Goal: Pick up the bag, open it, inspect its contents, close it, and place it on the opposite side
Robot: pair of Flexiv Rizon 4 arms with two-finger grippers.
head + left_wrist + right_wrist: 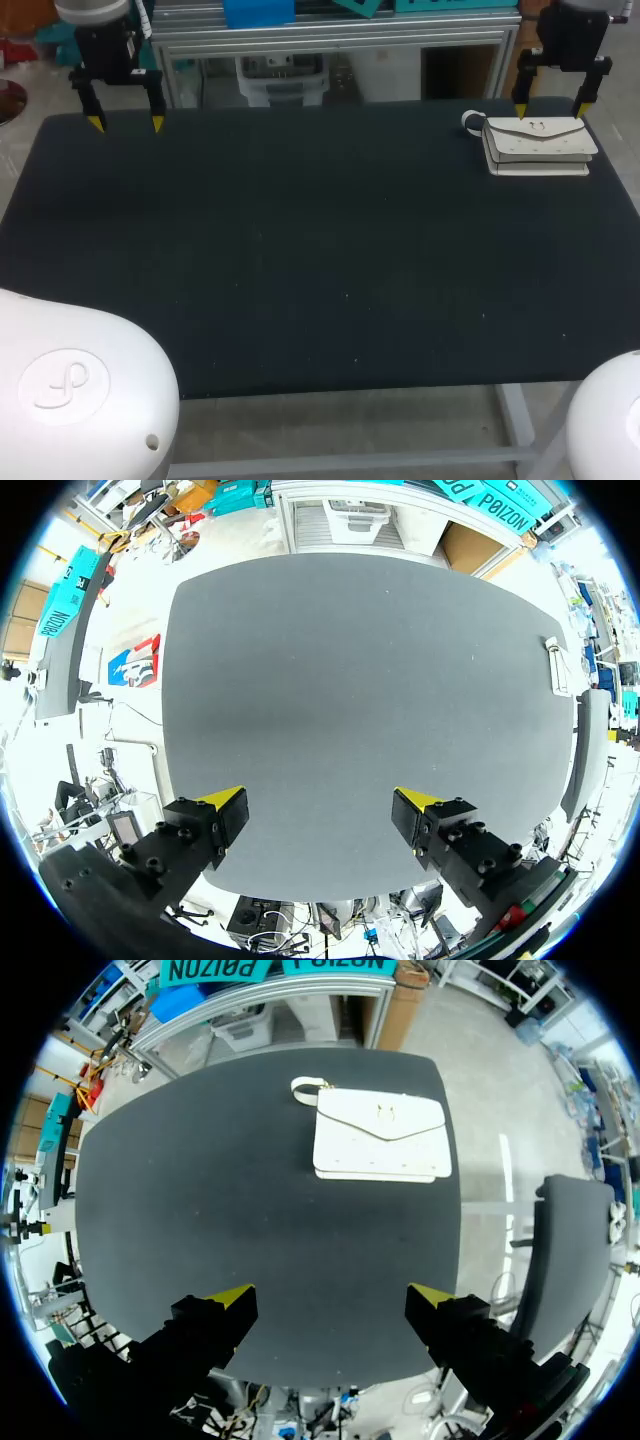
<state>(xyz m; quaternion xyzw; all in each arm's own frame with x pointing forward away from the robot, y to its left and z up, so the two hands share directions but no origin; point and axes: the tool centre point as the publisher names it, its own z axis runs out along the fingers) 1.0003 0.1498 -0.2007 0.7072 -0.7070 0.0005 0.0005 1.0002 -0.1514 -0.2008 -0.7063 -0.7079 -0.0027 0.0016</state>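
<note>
Ahead of the right gripper [332, 1295], well past its yellow tips, the bag [380, 1138] lies flat on the table [200, 1190]. It is white, its flap is down, and a small strap loop [305, 1085] curls at one corner on the side away from the gripper. The right gripper's fingers stand wide apart and hold nothing; it hangs over the table near the bag and clear of it. The left gripper [320, 800] is also spread wide and empty, with only dark table surface between and ahead of its fingers. From the left gripper the bag is well apart, a small pale shape far ahead and off to one side, near the table's edge.
</note>
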